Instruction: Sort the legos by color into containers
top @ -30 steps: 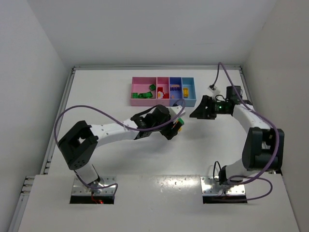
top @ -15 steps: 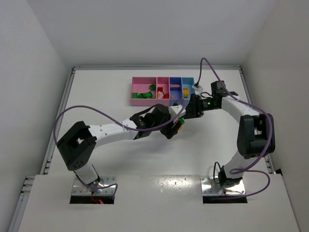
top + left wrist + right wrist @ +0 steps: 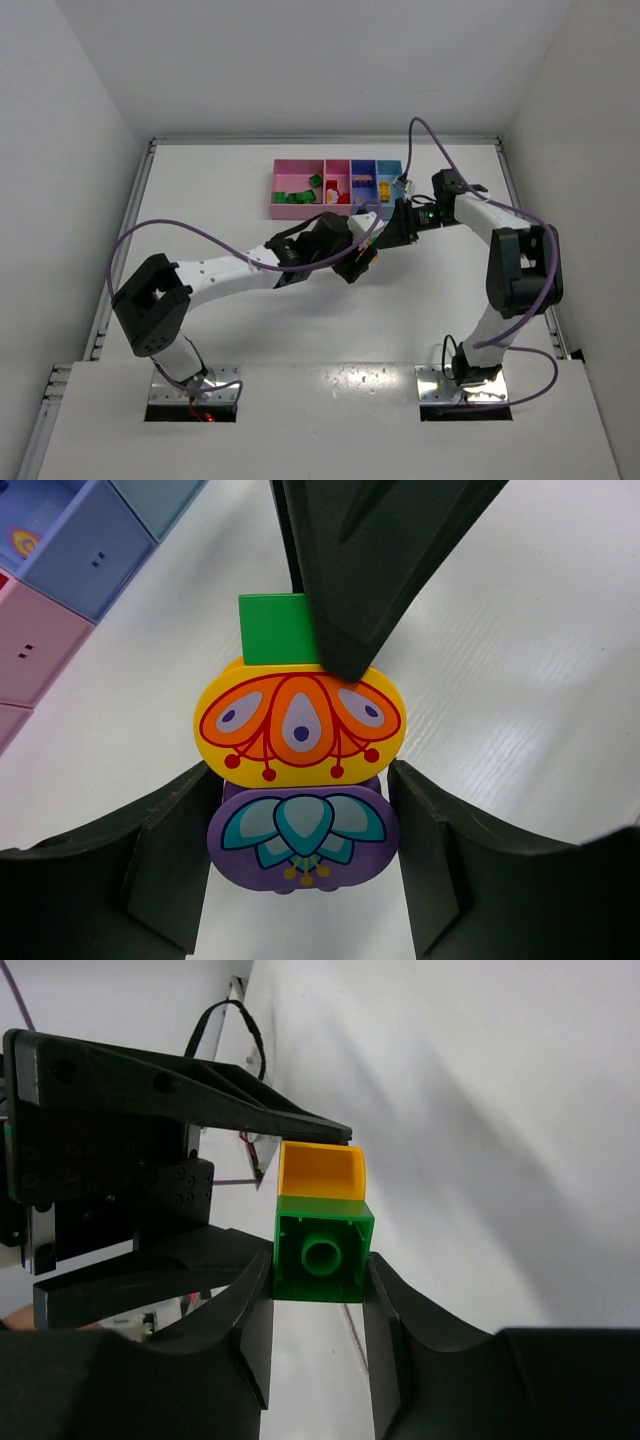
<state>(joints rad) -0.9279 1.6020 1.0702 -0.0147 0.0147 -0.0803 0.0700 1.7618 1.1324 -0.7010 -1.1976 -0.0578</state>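
**Progress.** The tray of bins [image 3: 300, 211] at the far side of the table [image 3: 430, 300] is partly filled. The wide pink bin holds green bricks [image 3: 296, 196], the narrow pink bin holds red ones [image 3: 337, 196], and the purple-blue bin holds purple ones [image 3: 362, 187]. The light blue bin has a yellow brick in it.

One stack of bricks [image 3: 300, 730] is unsorted and is held in the air just in front of the tray, between the two arms. The left fingers [image 3: 170, 870] are clamped on its purple brick [image 3: 300, 840]. The right fingers [image 3: 240, 1350] are closed tight on the green brick [image 3: 322, 1255] at the other end, and a yellow brick sits between them. In my judgement the step in hand is pulling the green brick off, and its pink bin lies close by.

No loose bricks show on the table, so this stack is probably the last of the work: three bricks to separate and place.

**Surface and room.** The table is white, smooth and bare apart from the tray. It is enclosed by plain white walls on three sides. Purple cables loop off both arms.
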